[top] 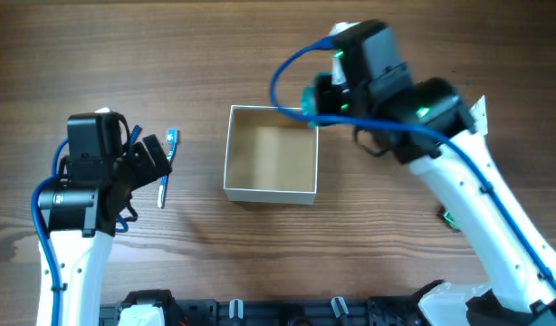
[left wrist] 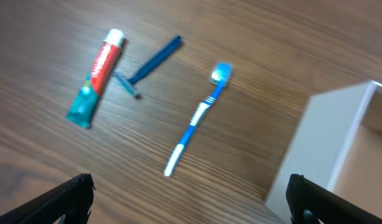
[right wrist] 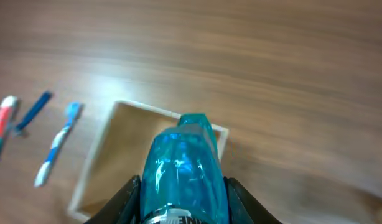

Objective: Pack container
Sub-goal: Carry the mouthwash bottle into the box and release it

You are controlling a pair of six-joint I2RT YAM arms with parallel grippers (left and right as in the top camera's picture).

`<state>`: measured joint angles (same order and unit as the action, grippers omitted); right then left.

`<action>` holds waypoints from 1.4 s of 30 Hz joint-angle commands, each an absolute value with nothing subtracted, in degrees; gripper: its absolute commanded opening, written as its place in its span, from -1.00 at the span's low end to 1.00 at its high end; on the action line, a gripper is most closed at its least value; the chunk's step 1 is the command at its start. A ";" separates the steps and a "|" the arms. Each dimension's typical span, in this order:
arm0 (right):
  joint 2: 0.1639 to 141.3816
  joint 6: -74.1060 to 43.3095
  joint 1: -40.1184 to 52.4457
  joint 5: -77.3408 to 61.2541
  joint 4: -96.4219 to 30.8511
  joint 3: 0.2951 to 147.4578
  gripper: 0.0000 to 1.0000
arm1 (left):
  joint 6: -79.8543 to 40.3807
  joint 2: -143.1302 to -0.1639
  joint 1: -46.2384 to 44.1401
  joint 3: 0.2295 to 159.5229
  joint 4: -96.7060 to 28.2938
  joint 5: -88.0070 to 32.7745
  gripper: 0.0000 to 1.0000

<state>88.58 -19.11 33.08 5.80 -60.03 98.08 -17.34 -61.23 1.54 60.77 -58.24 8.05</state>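
The right gripper (right wrist: 185, 202) was clamped on a translucent blue bottle (right wrist: 181, 168), one dark finger (right wrist: 130, 194) pressed against each side. In the overhead view this gripper (top: 320, 98) hung at the upper right corner of the container (top: 271, 192), the bottle (top: 309, 100) reaching over that corner; whether it touched the rim could not be told, since the right wrist picture was blurred. The container sat just left of the frame's centre, square and open-topped, with thin white walls and a bare tan cardboard floor. Wide stretches of wooden table (top: 124, 54) lay free above it, below it and to its right. The left gripper (left wrist: 188, 208) stood with its jaws far apart, holding nothing, at the left of the overhead frame (top: 156, 158), apart from the container's left wall (left wrist: 309, 149). Beyond its fingers lay one toothbrush (left wrist: 194, 121), blue and white, one blue razor (left wrist: 150, 62) and one toothpaste tube (left wrist: 96, 78), the razor's head just beside the tube. There was one container and one bottle.
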 commanded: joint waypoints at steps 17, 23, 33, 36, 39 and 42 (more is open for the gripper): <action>111.11 -43.94 45.47 14.37 -48.29 99.09 -0.91 | -16.99 -64.14 2.09 61.95 -58.59 13.13 1.00; 114.37 -44.34 45.45 14.13 -45.89 99.09 -0.90 | -16.97 -64.14 2.09 61.95 -58.61 12.25 1.00; 114.52 -40.32 45.47 13.28 -46.00 99.11 0.58 | -16.97 -64.14 2.09 61.95 -58.61 12.25 0.99; 112.38 -37.98 45.47 12.99 -47.27 99.11 0.60 | -16.97 -64.14 2.11 61.95 -58.61 12.27 0.99; 107.44 -35.90 45.47 13.80 -48.51 99.11 0.63 | -16.97 -64.14 2.11 61.95 -58.59 12.25 1.00; 99.48 -33.58 45.25 18.28 -49.63 99.11 0.65 | -16.97 -64.14 2.11 61.95 -58.59 12.27 0.99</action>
